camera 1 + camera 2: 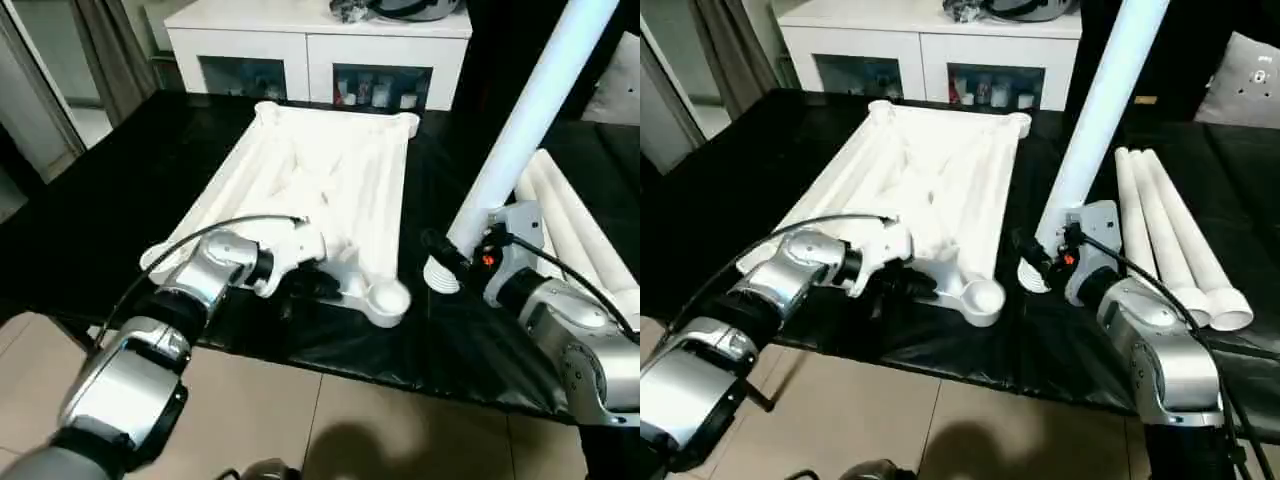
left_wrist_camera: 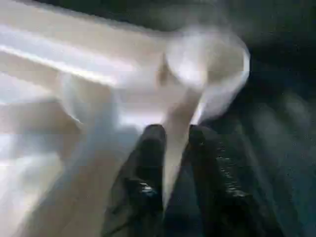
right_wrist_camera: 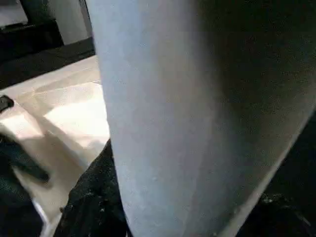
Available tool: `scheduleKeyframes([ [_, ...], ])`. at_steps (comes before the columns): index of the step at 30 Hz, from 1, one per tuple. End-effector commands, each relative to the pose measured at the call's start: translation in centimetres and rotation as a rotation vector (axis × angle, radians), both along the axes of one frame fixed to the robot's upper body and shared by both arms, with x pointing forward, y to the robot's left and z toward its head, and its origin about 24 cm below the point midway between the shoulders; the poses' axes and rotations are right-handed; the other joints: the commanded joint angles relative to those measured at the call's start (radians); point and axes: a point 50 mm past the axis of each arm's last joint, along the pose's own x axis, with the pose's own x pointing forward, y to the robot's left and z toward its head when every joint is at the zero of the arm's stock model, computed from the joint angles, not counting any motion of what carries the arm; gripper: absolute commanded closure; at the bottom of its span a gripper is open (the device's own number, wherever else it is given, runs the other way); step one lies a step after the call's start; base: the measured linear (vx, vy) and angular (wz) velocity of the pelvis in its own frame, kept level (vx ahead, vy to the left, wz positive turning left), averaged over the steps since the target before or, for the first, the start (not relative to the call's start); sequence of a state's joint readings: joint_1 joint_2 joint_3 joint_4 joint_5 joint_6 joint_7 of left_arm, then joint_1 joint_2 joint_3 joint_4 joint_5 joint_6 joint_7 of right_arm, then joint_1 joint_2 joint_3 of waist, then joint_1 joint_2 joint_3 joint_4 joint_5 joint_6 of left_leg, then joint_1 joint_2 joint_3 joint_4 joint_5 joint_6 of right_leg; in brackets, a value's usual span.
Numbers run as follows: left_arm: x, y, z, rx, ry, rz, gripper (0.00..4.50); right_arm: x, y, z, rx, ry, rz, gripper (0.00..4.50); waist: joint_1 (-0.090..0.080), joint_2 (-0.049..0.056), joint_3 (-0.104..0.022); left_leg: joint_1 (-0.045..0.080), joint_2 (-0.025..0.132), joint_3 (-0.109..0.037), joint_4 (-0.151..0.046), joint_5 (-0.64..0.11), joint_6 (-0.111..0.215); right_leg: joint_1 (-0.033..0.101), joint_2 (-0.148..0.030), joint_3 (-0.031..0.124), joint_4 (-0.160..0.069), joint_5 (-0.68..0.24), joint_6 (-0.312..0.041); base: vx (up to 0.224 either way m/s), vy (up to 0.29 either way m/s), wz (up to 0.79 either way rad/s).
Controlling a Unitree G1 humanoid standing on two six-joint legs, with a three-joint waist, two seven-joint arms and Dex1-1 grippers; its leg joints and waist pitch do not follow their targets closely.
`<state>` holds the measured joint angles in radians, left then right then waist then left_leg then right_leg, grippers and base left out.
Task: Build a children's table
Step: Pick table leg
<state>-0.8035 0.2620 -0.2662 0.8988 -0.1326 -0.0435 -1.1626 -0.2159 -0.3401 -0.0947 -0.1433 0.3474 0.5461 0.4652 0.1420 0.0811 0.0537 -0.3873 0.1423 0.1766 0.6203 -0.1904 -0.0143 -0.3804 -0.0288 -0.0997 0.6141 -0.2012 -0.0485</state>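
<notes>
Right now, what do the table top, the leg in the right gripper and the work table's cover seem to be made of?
Table top: apparently moulded white plastic, matte, with ribs and rounded sockets. Leg in the right gripper: likely the same plastic, a smooth tube with a flared end. Cover: thin black sheet, probably plastic film, glossy and wrinkled.

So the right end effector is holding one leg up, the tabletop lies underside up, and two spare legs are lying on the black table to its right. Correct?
Not quite: three spare legs lie there, not two, as the right eye view shows. The rest holds: the right end effector holds one leg raised, and the tabletop lies ribbed underside up on the black table.
</notes>
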Motion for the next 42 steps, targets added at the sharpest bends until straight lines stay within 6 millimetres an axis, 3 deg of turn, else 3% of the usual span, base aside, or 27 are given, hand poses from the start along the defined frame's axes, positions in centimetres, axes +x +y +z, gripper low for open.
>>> scheduleKeyframes([
  [1,0.5,0.1,2.0,-0.103,-0.052,0.052,3.09,-0.2,0.1,0.7,0.015,-0.022,-0.007,2.59,-0.001,-0.014,-0.064,0.020,0.119,-0.057,-0.078,-0.157,0.062,0.042,-0.169,0.083,-0.085,-0.200,-0.151,0.000,0.000,0.00],
  [2,0.5,0.2,2.6,-0.151,-0.088,0.097,2.97,-0.3,0.3,0.7,0.021,-0.023,-0.014,2.59,-0.003,-0.029,-0.063,0.019,0.117,-0.055,-0.079,-0.149,0.066,0.045,-0.167,0.084,-0.084,-0.196,-0.148,0.000,0.000,0.00],
  [6,0.0,1.0,4.6,-0.270,-0.179,0.372,2.97,-0.6,1.0,0.8,0.018,-0.029,-0.091,2.59,-0.005,-0.018,-0.064,0.017,0.120,-0.057,-0.077,-0.129,0.069,0.040,-0.163,0.082,-0.077,-0.193,-0.140,0.000,0.000,0.00],
  [7,-0.1,1.1,4.6,-0.277,-0.180,0.383,2.97,-0.7,1.1,0.8,0.020,-0.027,-0.093,2.59,-0.008,-0.035,-0.062,0.013,0.120,-0.056,-0.079,-0.116,0.075,0.044,-0.167,0.082,-0.073,-0.191,-0.146,0.000,0.000,0.00],
  [10,-1.9,2.3,5.5,-0.352,-0.230,0.597,2.97,-1.3,1.7,1.2,0.028,-0.055,-0.124,2.59,-0.009,-0.027,-0.061,0.016,0.119,-0.052,-0.077,-0.112,0.069,0.039,-0.159,0.083,-0.081,-0.211,-0.130,0.000,0.000,0.00],
  [11,-3.0,2.9,5.2,-0.360,-0.230,0.697,2.97,-1.5,2.0,1.1,0.040,-0.050,-0.147,2.59,-0.011,-0.038,-0.053,0.015,0.119,-0.052,-0.082,-0.120,0.077,0.035,-0.157,0.083,-0.085,-0.222,-0.124,0.000,0.000,0.00],
  [13,-3.5,3.3,4.8,-0.350,-0.227,0.759,2.97,-1.6,2.2,1.0,0.051,-0.043,-0.160,2.59,-0.017,-0.038,-0.049,0.014,0.114,-0.051,-0.084,-0.136,0.076,0.034,-0.153,0.083,-0.091,-0.253,-0.115,0.000,0.000,0.00],
  [14,-4.1,3.7,4.2,-0.335,-0.220,0.813,2.97,-1.7,2.3,0.8,0.073,-0.040,-0.177,2.59,-0.015,-0.035,-0.047,0.068,0.094,0.001,-0.050,-0.199,-0.018,-0.009,-0.108,0.128,-0.131,-0.372,-0.036,0.000,0.000,0.00],
  [15,-4.7,4.0,3.8,-0.321,-0.219,0.857,2.97,-1.9,2.3,0.6,0.086,-0.031,-0.195,2.59,-0.016,-0.044,-0.040,0.054,0.071,0.016,-0.045,-0.204,-0.038,-0.001,-0.097,0.147,-0.136,-0.427,-0.010,0.000,0.000,0.00],
  [17,-5.8,4.5,3.3,-0.287,-0.244,0.910,2.97,-2.2,2.4,0.2,0.081,-0.018,-0.212,2.59,0.024,-0.061,-0.034,0.041,0.058,-0.001,-0.016,-0.210,-0.008,0.029,-0.152,0.260,-0.149,-0.613,0.042,0.013,0.040,-0.45],
  [18,-6.4,4.9,3.0,-0.250,-0.270,0.950,2.97,-2.5,2.3,-0.1,0.063,-0.011,-0.214,2.59,0.031,-0.060,-0.032,0.036,0.060,-0.014,-0.008,-0.194,-0.002,0.035,-0.160,0.284,-0.151,-0.636,0.030,0.023,0.057,-0.49],
  [19,-6.8,5.1,2.8,-0.227,-0.277,0.979,2.97,-2.9,2.3,-0.4,0.050,-0.006,-0.216,2.59,0.037,-0.062,-0.027,0.006,0.066,-0.045,-0.025,-0.148,0.025,0.051,-0.162,0.277,-0.135,-0.599,-0.007,0.027,0.103,-0.55],
  [20,-6.9,5.2,2.7,-0.215,-0.278,0.994,2.97,-3.0,2.2,-0.5,0.044,-0.003,-0.218,2.59,0.037,-0.046,-0.039,0.015,0.080,-0.044,-0.046,-0.113,0.020,0.039,-0.134,0.256,-0.125,-0.518,-0.029,0.028,0.115,-0.35],
  [21,-7.1,5.2,2.6,-0.202,-0.276,1.000,2.97,-3.2,2.2,-0.5,0.040,-0.003,-0.213,2.59,0.008,-0.025,-0.047,0.036,0.107,-0.060,-0.098,-0.094,0.043,-0.002,-0.067,0.156,-0.077,-0.291,-0.076,0.028,0.115,-0.35],
  [22,-7.3,5.2,2.5,-0.206,-0.261,1.017,2.97,-3.3,2.3,-0.6,0.029,-0.001,-0.201,2.59,-0.018,-0.009,-0.064,0.071,0.156,-0.090,-0.091,-0.008,-0.017,-0.026,-0.047,0.124,-0.035,-0.062,-0.048,0.040,0.116,0.02],
  [23,-7.4,5.2,2.5,-0.212,-0.250,1.029,2.97,-3.4,2.4,-0.7,0.020,0.001,-0.193,2.59,-0.037,-0.004,-0.060,0.055,0.194,-0.116,-0.116,0.004,-0.044,-0.017,-0.052,0.100,-0.003,-0.007,-0.024,0.020,0.101,0.09],
  [24,-7.5,5.2,2.5,-0.215,-0.244,1.039,2.97,-3.5,2.4,-0.9,0.020,0.020,-0.193,2.59,-0.041,-0.001,-0.060,0.058,0.208,-0.119,-0.120,0.007,-0.043,-0.027,-0.057,0.092,0.004,-0.015,-0.008,0.020,0.101,0.09],
  [25,-7.6,5.2,2.5,-0.215,-0.239,1.043,2.97,-3.6,2.5,-1.1,0.026,0.034,-0.188,2.59,-0.054,-0.010,-0.057,0.045,0.207,-0.110,-0.125,-0.027,0.003,-0.017,-0.071,0.086,0.004,-0.021,0.010,-0.014,0.052,0.05],
  [26,-7.8,5.1,2.6,-0.207,-0.237,1.049,2.97,-3.6,2.5,-1.0,0.045,0.033,-0.198,2.59,-0.053,-0.028,-0.054,0.031,0.153,-0.079,-0.092,-0.060,0.056,-0.007,-0.104,0.104,-0.041,0.009,-0.017,0.000,0.000,0.00],
  [27,-7.8,5.1,2.6,-0.202,-0.240,1.052,2.97,-3.5,2.4,-0.9,0.065,0.031,-0.216,2.59,-0.050,-0.041,-0.053,0.017,0.102,-0.050,-0.074,-0.107,0.052,0.002,-0.121,0.118,-0.070,-0.008,-0.052,0.000,0.000,0.00],
  [28,-7.8,5.1,2.6,-0.194,-0.248,1.057,2.97,-3.4,2.4,-0.8,0.076,0.023,-0.226,2.59,-0.037,-0.058,-0.043,0.004,0.056,-0.037,-0.053,-0.162,0.054,0.022,-0.178,0.142,-0.101,-0.181,-0.081,0.000,0.000,0.00],
  [29,-7.8,5.1,2.6,-0.191,-0.255,1.054,2.97,-3.3,2.3,-0.7,0.077,0.013,-0.230,2.59,-0.028,-0.057,-0.040,0.016,0.070,-0.048,-0.053,-0.162,0.058,0.020,-0.185,0.148,-0.120,-0.377,-0.074,-0.023,-0.058,0.03],
  [31,-7.9,5.1,2.7,-0.190,-0.260,1.055,2.97,-3.2,2.3,-0.5,0.073,0.003,-0.224,2.59,-0.038,-0.047,-0.037,0.021,0.084,-0.050,-0.078,-0.189,0.048,0.010,-0.142,0.124,-0.119,-0.470,-0.060,-0.012,-0.029,0.01],
  [33,-7.9,4.9,2.8,-0.192,-0.259,1.055,2.97,-3.2,2.4,-0.4,0.072,0.000,-0.213,2.59,-0.046,-0.046,-0.036,0.028,0.090,-0.051,-0.085,-0.235,0.035,0.002,-0.125,0.116,-0.115,-0.452,-0.053,0.000,0.000,0.00],
  [39,-7.9,4.7,2.9,-0.199,-0.264,1.050,2.97,-3.2,2.9,-0.6,0.012,-0.008,-0.183,2.59,-0.058,-0.048,-0.044,0.021,0.093,-0.051,-0.087,-0.214,0.026,0.014,-0.135,0.120,-0.092,-0.267,-0.101,0.000,0.000,0.00],
  [40,-7.9,4.6,2.9,-0.211,-0.247,1.046,2.97,-3.2,3.1,-0.5,0.011,-0.021,-0.172,2.59,-0.055,-0.050,-0.046,0.016,0.086,-0.044,-0.081,-0.192,0.048,0.019,-0.148,0.126,-0.088,-0.232,-0.121,0.000,0.000,0.00],
  [42,-7.8,4.6,2.9,-0.188,-0.264,1.059,2.97,-3.2,3.3,-1.0,0.013,0.029,-0.166,2.59,-0.039,-0.056,-0.049,0.000,0.076,-0.043,-0.039,-0.145,0.122,0.043,-0.222,0.165,-0.106,-0.201,-0.185,0.000,0.000,0.00],
])
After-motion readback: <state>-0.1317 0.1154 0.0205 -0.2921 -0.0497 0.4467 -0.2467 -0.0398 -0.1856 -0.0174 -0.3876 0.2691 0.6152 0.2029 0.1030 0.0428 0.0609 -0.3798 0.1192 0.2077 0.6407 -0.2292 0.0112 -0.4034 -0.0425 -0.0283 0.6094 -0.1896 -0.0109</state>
